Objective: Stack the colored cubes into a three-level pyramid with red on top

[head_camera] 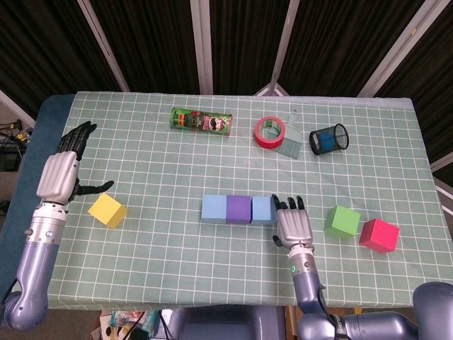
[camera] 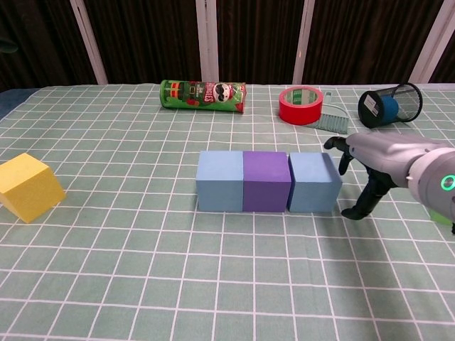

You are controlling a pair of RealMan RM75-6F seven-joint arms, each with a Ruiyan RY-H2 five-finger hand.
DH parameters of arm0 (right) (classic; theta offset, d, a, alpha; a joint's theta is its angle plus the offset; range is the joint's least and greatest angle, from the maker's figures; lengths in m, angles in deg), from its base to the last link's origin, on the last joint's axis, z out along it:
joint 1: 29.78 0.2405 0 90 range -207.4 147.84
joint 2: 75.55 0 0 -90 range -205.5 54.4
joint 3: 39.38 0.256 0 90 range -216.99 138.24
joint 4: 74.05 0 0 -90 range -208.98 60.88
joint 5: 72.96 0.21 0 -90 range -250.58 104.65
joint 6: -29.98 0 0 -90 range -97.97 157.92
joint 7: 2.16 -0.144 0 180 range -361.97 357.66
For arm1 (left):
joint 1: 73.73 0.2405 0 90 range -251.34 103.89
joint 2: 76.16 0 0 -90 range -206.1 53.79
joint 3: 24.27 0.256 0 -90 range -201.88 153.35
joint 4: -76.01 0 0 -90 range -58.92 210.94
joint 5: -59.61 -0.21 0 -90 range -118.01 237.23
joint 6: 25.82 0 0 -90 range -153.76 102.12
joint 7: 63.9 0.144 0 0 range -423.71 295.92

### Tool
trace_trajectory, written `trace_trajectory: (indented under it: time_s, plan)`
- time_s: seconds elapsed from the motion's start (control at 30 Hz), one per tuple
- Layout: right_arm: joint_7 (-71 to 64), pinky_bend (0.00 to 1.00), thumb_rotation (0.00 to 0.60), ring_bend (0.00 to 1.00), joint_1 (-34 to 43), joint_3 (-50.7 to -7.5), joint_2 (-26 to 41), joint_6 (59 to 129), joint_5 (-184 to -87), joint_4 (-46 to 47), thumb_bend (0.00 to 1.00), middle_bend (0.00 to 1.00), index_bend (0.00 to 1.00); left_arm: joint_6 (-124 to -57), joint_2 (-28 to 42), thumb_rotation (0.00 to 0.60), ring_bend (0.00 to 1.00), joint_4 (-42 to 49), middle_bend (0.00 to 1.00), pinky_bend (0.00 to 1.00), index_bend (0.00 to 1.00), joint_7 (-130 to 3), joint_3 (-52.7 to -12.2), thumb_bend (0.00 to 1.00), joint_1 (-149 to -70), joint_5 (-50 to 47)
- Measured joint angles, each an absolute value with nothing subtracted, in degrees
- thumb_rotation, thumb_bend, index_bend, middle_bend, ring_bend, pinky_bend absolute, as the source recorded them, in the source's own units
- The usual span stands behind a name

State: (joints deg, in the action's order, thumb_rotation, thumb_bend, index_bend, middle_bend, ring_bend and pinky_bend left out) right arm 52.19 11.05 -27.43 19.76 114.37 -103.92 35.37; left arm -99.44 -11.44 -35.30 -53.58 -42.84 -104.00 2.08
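A row of three cubes is seen at the middle of the table (head_camera: 141,269): a light-blue cube (head_camera: 214,209), a purple cube (head_camera: 238,209) and a second light-blue cube (head_camera: 263,208), set side by side and touching. The right hand (head_camera: 295,224) is held just at 3 o'clock of that row, fingers spread and nothing gripped; whether the end cube is touched cannot be told. A green cube (head_camera: 342,221) and the red cube (head_camera: 379,234) are placed further out at 3 o'clock, close together. The yellow cube (head_camera: 107,210) lies well apart at 9 o'clock, with the left hand (head_camera: 59,174) held open just beyond it, empty. At 12 o'clock a chips can (head_camera: 202,122), a tape roll (head_camera: 269,132), a small brush (head_camera: 289,144) and a mesh cup (head_camera: 329,138) are lined up.
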Motion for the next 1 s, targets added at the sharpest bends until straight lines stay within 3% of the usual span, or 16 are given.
trace_trajectory:
  time_s: [1.0]
  plan:
    - [52.09,0.00,0.600,0.11,11.32,-27.64,20.85,113.54,-103.83,35.00,0.27,0.27,0.00,-99.43,-10.94,0.600,0.00,-34.53,0.02,0.00,0.00,-53.43,-42.92,0.10,-104.14,2.58]
